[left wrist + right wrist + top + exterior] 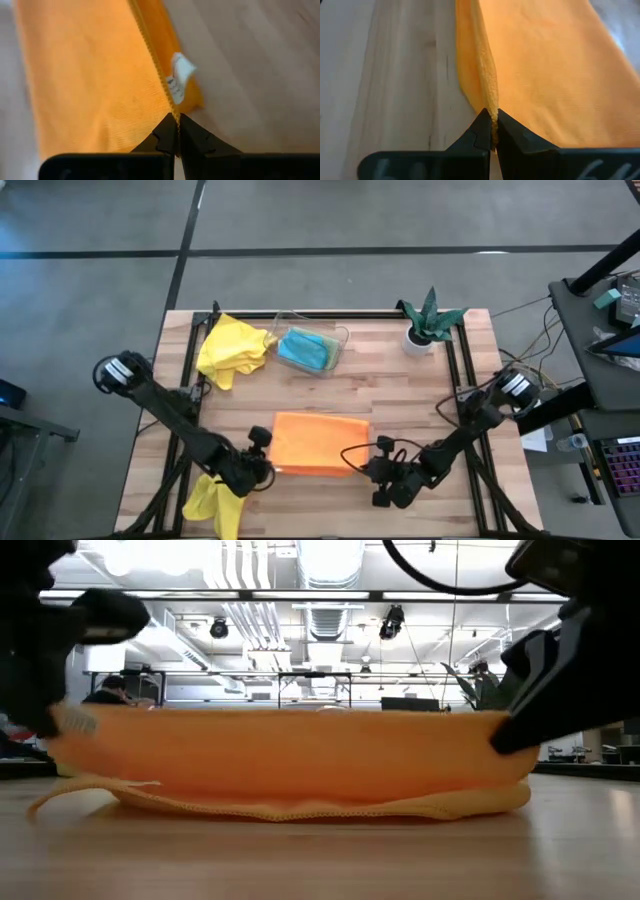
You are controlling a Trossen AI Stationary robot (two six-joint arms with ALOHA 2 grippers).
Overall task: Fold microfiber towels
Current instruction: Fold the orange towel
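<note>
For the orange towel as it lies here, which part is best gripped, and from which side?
Grip the orange towel at its two near corners, coming from its left and right sides. Its hemmed edge stands thin enough to pinch, as the left gripper and right gripper do, each shut on a corner.

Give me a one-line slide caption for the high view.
Left claw and right claw pinch the orange towel's near corners.
</note>
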